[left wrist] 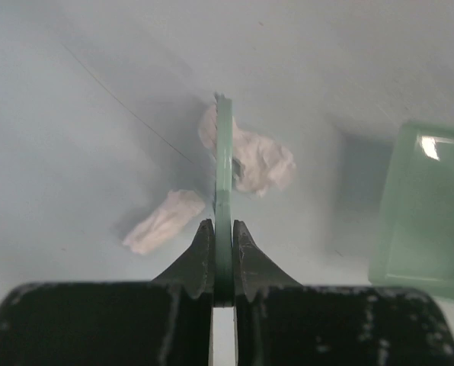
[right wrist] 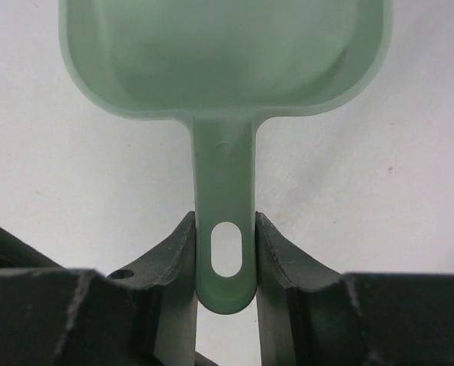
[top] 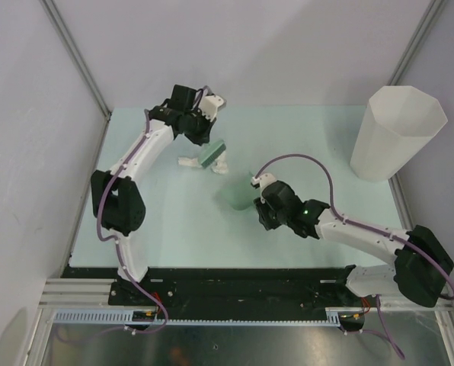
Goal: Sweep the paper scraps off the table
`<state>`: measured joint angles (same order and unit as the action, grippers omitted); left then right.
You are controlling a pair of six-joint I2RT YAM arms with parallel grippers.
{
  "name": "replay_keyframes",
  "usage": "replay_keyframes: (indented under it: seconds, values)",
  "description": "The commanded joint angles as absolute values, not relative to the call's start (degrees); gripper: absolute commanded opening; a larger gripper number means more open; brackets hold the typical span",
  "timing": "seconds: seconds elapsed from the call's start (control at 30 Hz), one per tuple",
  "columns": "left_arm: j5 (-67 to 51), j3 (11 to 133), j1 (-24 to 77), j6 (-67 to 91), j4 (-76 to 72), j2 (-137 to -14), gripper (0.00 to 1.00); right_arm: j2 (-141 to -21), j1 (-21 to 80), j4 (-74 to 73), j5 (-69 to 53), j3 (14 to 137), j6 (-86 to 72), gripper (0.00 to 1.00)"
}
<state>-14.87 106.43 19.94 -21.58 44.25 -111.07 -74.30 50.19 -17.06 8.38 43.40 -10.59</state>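
Two crumpled white paper scraps point(top: 189, 162) point(top: 220, 167) lie on the pale green table point(top: 174, 229), on either side of a thin green hand brush point(top: 211, 152). My left gripper point(top: 203, 139) is shut on that brush. In the left wrist view the brush point(left wrist: 224, 152) stands edge-on between my left gripper's point(left wrist: 223, 232) jaws, with one scrap point(left wrist: 261, 162) to its right and another point(left wrist: 164, 221) to its left. My right gripper point(top: 260, 202) is shut on the handle of the green dustpan point(top: 238, 197). The handle point(right wrist: 225, 183) sits pressed between the right gripper's point(right wrist: 225, 229) jaws, pan point(right wrist: 223, 53) ahead.
A tall white faceted bin point(top: 397, 131) stands at the table's far right. Grey walls enclose the table on three sides, and a black rail point(top: 234, 278) runs along the near edge. The dustpan point(left wrist: 429, 206) lies just right of the scraps.
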Motion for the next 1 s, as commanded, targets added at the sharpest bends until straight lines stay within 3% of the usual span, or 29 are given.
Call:
replay_keyframes:
  seconds: [0.0,0.27,0.57,0.97]
  values:
    - [-22.3,100.4,19.9,-22.9,44.3,-105.4,0.0,-71.0,50.3,-30.2,10.7,50.5,-12.9,0.0]
    - [-28.2,90.2,20.4,-23.4,44.4,-102.0,0.0,-74.6,50.3,-44.1,5.6,58.4,-11.3,0.0]
    - [-38.8,82.4,21.2,-27.0,44.8,-83.2,0.0,-77.2,48.1,-51.6,5.2,62.1,-9.5,0.0]
    - [-17.9,89.7,21.0,-18.2,43.5,-92.0,0.0,-82.0,50.6,-52.5,3.2,62.6,-8.8,0.0]
